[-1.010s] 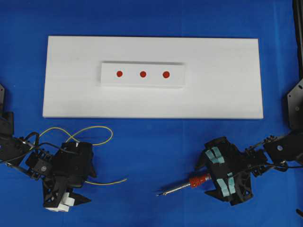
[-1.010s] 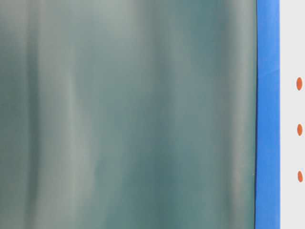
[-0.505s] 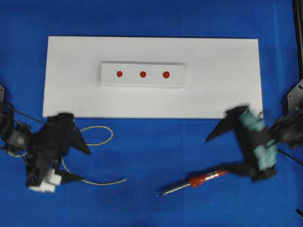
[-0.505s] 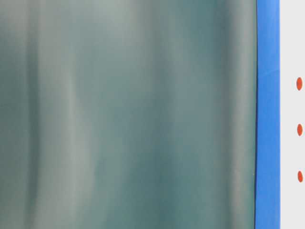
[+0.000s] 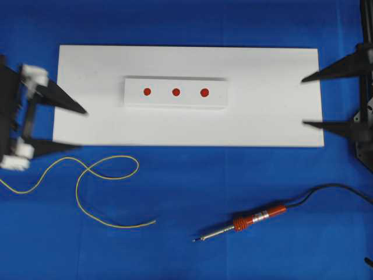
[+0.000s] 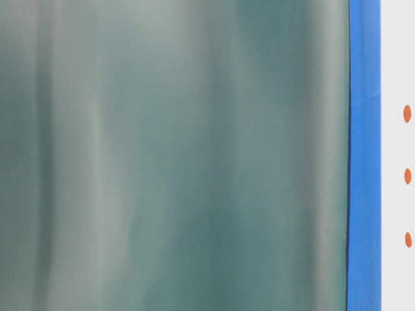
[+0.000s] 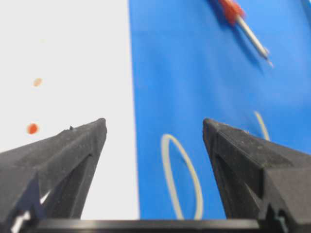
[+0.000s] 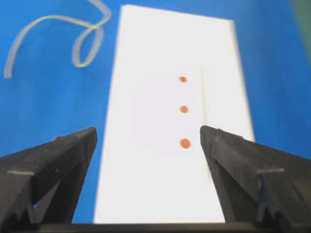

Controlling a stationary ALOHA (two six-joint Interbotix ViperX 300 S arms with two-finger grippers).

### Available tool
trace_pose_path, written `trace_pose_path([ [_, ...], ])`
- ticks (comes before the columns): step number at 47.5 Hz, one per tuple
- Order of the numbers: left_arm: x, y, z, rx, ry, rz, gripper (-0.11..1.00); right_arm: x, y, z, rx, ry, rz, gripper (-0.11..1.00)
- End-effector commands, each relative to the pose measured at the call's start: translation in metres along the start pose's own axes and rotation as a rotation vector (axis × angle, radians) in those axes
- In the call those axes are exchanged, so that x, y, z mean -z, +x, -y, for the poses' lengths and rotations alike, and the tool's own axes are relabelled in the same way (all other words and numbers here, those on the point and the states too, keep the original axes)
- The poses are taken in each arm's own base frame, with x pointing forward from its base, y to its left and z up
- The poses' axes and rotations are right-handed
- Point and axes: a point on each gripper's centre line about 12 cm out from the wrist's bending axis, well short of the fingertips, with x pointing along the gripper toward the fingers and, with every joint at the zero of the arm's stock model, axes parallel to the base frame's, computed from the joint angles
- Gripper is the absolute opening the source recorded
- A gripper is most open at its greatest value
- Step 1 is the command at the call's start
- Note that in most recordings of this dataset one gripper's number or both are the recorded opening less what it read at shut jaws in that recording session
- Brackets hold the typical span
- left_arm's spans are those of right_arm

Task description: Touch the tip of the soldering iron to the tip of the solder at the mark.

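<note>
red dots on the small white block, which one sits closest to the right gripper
The rightmost red dot in the overhead view, at the end of the row facing the right gripper. The middle dot and left dot lie farther along the small white block.

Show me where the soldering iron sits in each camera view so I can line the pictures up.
Overhead: soldering iron lies on the blue cloth, lower right of centre, below the white board.
Table-level: not in it.
Left wrist: top right corner, tip pointing down-right.
Right wrist: not in it.
Shared landmark: the three red dots, though only two are visible in the left wrist view.
</note>
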Motion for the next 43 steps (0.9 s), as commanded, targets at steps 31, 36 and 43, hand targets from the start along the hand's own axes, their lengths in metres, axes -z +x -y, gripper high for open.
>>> trace_pose_path([
  [31, 0.069, -0.056, -0.025, -0.135, -0.018, 0.130, 0.74, 0.069, 0.017, 0.014, 0.030, 0.087, 0.023, 0.81],
  [36, 0.068, -0.056, -0.024, -0.129, -0.018, 0.138, 0.74, 0.078, 0.018, 0.012, 0.019, 0.108, 0.025, 0.79],
  [43, 0.069, -0.056, -0.023, -0.125, -0.015, 0.135, 0.74, 0.082, 0.018, 0.012, 0.014, 0.114, 0.030, 0.78],
])
